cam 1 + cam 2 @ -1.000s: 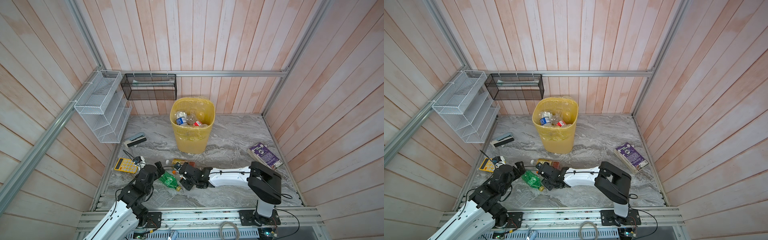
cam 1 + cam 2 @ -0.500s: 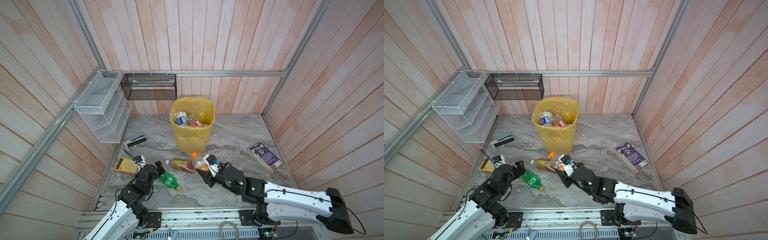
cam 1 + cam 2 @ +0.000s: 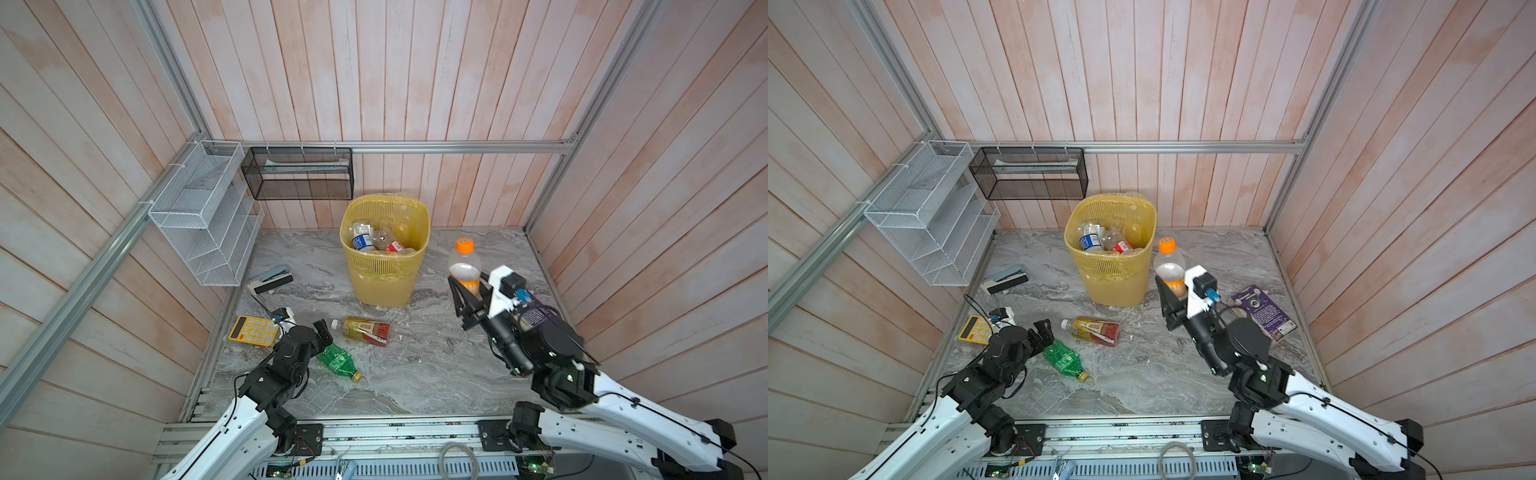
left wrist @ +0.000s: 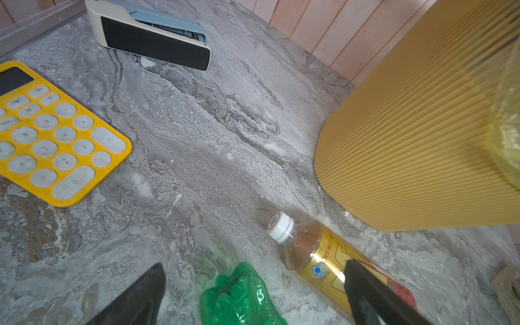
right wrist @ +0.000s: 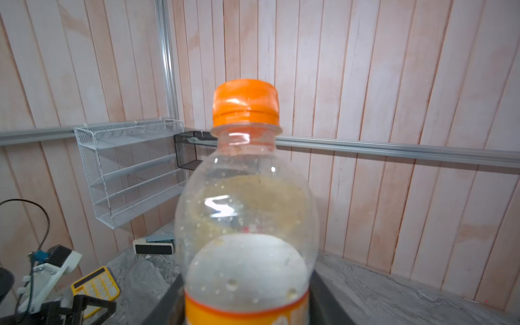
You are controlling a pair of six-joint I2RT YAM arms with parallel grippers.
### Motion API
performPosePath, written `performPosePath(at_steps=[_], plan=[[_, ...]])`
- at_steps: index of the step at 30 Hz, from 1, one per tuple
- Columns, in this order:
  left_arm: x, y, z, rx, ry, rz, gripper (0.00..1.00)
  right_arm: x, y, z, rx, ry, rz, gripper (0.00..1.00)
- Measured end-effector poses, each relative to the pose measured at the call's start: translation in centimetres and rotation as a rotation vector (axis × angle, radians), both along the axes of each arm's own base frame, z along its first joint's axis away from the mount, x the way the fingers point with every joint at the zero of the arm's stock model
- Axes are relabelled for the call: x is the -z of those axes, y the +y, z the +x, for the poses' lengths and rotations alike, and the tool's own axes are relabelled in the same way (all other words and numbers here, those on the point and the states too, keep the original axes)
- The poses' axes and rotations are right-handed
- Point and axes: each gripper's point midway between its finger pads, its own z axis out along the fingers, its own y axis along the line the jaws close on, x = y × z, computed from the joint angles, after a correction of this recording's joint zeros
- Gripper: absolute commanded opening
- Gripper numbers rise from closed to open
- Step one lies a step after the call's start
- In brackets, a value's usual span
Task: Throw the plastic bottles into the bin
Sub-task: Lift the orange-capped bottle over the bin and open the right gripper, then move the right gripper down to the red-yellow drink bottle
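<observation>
Left arm: folded low near its base, elbow up, wrist pitched down and forward. Left gripper has its jaws spread full wide; in the wrist view both fingers sit far apart.

Right arm: reached forward and raised, with the forearm climbing to the wrist and the camera block on top. Right gripper is clamped on a bottle, one finger on each side of its lower body. The cap end sticks well past the fingertips, away from the wrist.

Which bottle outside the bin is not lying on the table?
The orange-capped bottle: it stands upright in the right claw. The green bottle and the yellow-labelled bottle lie on their sides.
</observation>
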Motion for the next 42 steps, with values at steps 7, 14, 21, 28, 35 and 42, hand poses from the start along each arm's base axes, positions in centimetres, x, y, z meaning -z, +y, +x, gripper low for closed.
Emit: performPosePath(at_steps=[7, 14, 21, 28, 35, 42], plan=[[0.1, -0.4, 0.0, 0.02, 0.005, -0.014, 1.0, -1.6, 10.0, 14.1, -0.061, 0.109, -0.158, 0.82], [-0.6, -0.5, -0.1, 0.024, -0.015, -0.029, 1.0, 0.6, 10.5, 15.1, -0.08, 0.209, -0.249, 0.96], [-1.0, -0.5, -0.1, 0.027, -0.031, -0.04, 1.0, -1.3, 6.6, 11.7, -0.053, 0.188, -0.2, 0.95], [-1.0, -0.5, -0.1, 0.026, -0.03, -0.04, 1.0, 5.0, 4.5, 9.6, -0.047, 0.304, -0.216, 0.89], [-0.7, -0.3, -0.3, 0.013, -0.031, -0.046, 1.0, 17.6, 5.0, 5.1, -0.143, 0.522, -0.287, 0.86], [-0.2, 0.0, -0.5, -0.006, -0.019, -0.056, 1.0, 26.7, 11.2, -0.1, -0.326, 0.646, -0.48, 0.87]])
